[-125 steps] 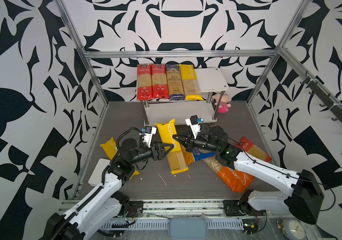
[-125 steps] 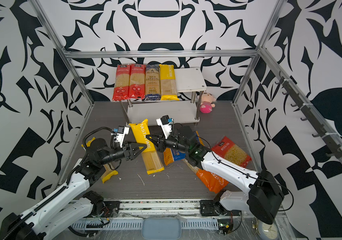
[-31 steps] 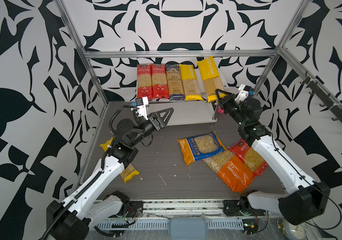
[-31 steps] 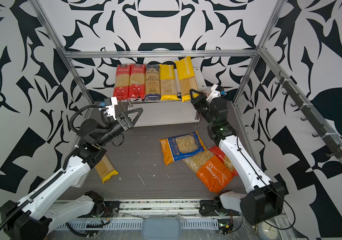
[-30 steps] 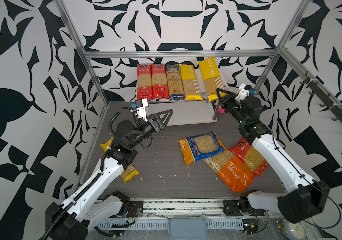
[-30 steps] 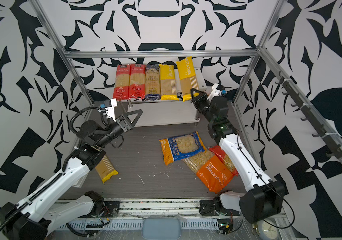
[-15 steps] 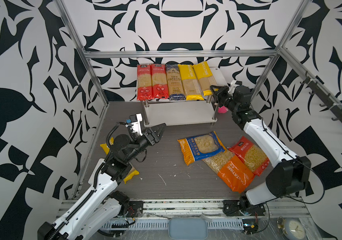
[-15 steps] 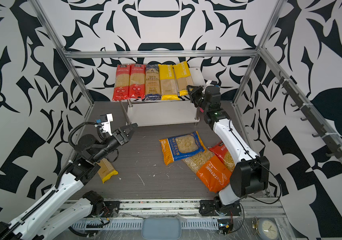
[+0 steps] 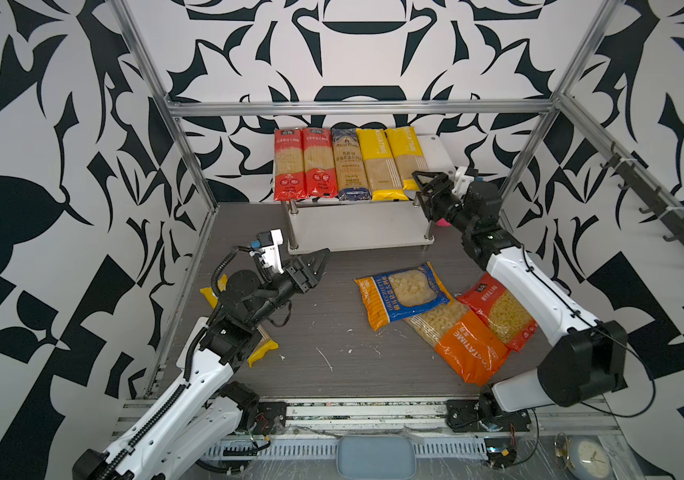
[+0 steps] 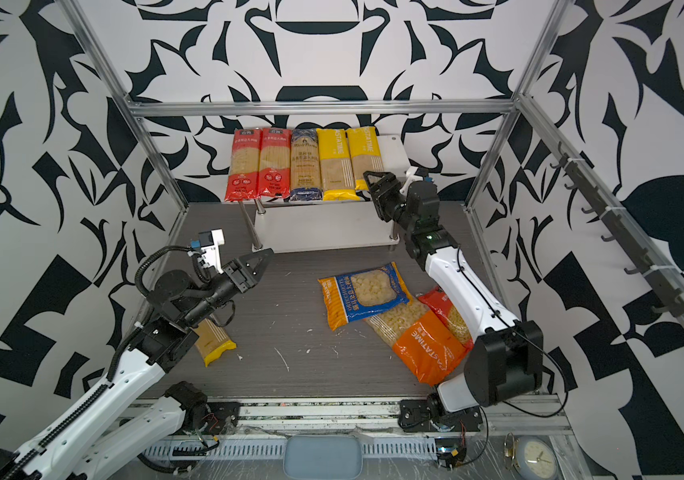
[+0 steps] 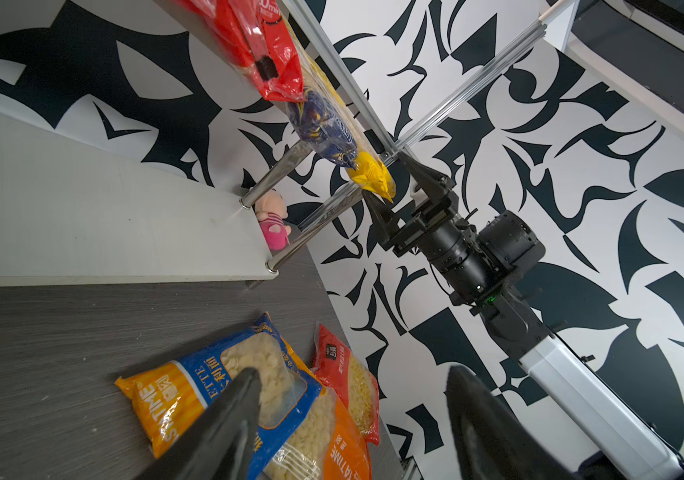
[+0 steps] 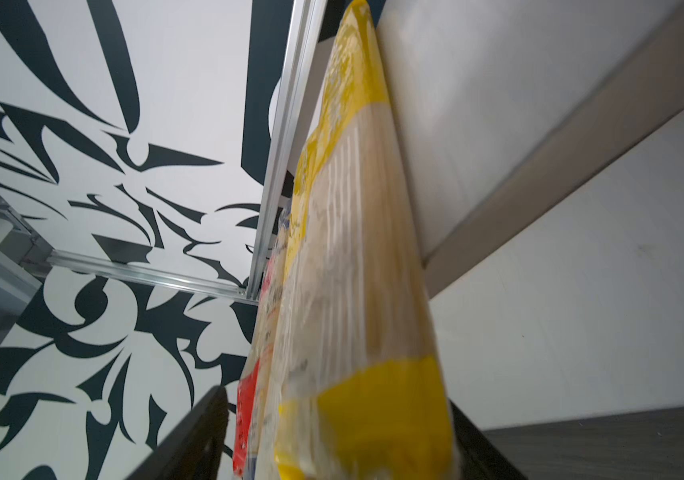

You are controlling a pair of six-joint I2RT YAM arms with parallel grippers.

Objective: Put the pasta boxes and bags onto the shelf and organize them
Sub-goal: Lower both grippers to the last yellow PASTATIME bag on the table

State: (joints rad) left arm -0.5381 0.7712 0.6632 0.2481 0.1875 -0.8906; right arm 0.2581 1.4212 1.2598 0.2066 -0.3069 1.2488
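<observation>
The shelf [image 9: 436,153] carries five spaghetti packs side by side on its top board: two red, one dark blue, two yellow. My right gripper [image 9: 421,193] stands open at the front end of the rightmost yellow pack [image 9: 402,158]; in the right wrist view its fingers straddle that pack [image 12: 353,249] without pinching it. My left gripper [image 9: 319,259] hovers open and holds nothing, well above the table in front of the shelf. A third yellow pack [image 9: 263,349] lies on the floor, mostly hidden under the left arm. A blue bag [image 9: 398,295], an orange bag [image 9: 465,345] and a red bag [image 9: 498,309] overlap on the floor at right.
A pink plush doll [image 9: 442,223] sits behind the shelf's right rear post. The lower board [image 9: 357,228] is bare. Aluminium frame posts [image 9: 190,166] stand on both sides of the shelf. The right forearm [image 9: 527,282] passes over the red bag.
My right gripper brought the yellow pack down onto the top board beside the other yellow one and opened. The left arm rose a little.
</observation>
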